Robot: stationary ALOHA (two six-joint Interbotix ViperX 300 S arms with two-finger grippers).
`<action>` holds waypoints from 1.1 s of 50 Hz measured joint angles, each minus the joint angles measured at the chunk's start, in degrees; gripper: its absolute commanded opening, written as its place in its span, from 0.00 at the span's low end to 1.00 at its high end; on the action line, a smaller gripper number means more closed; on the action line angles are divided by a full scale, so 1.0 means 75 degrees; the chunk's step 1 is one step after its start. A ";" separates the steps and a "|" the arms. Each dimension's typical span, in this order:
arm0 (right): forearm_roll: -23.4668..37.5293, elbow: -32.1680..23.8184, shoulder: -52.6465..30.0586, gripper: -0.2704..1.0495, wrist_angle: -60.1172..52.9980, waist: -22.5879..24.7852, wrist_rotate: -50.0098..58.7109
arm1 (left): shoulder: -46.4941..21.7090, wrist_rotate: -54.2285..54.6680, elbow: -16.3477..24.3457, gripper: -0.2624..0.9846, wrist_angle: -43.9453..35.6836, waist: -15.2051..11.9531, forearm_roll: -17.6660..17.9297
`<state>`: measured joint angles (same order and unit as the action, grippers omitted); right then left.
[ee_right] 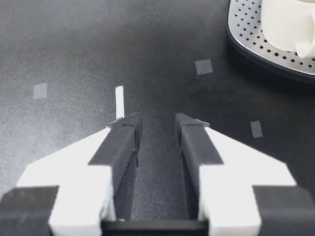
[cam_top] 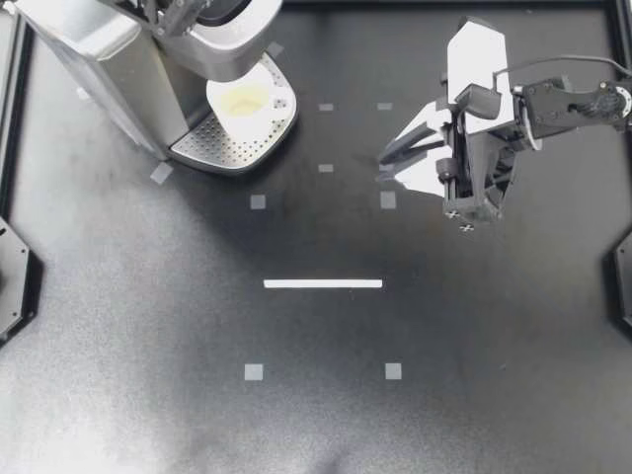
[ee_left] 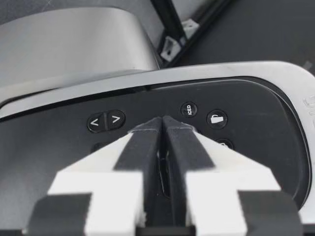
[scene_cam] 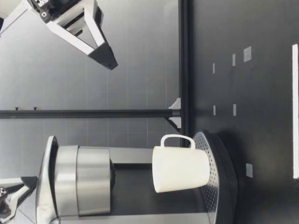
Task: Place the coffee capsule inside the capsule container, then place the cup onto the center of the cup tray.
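Observation:
A white cup (cam_top: 245,99) stands upright on the perforated cup tray (cam_top: 222,146) of the silver coffee machine (cam_top: 109,59), partly under the brew head. In the low view the cup (scene_cam: 180,170) rests on the tray (scene_cam: 212,186) with its handle toward my right gripper's side. My left arm (cam_top: 168,12) reaches over the machine's top. Its gripper (ee_left: 161,123) is shut, tips together just above the dark button panel (ee_left: 216,119). My right gripper (cam_top: 388,163) hovers above the table, right of the tray, open by a narrow gap (ee_right: 156,125) with nothing in it. No capsule is in sight.
A white tape strip (cam_top: 322,283) lies mid-table, with small grey tape squares (cam_top: 258,201) around it. Black frame rails (cam_top: 620,59) border the table. From the right wrist, the tray (ee_right: 246,29) and cup (ee_right: 288,22) lie well ahead of the fingers and off to one side.

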<state>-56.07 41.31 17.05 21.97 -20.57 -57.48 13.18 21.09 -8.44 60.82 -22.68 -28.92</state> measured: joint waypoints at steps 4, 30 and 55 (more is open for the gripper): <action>0.0000 0.0012 0.0012 0.48 0.0000 0.0000 0.0000 | 0.0035 0.0000 0.0012 0.32 -0.0070 -0.0012 0.0000; -0.0023 0.0012 0.0012 0.48 -0.0047 0.0000 0.0000 | 0.0422 0.0000 0.0000 0.33 -0.0879 0.0000 -0.0070; -0.0023 0.0012 -0.0023 0.48 -0.0082 0.0000 0.0000 | 0.0129 0.0000 0.0094 0.33 -0.0727 0.0434 -0.0047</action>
<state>-56.25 41.40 16.88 21.36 -20.57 -57.48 14.15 21.09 -7.73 55.37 -19.42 -29.27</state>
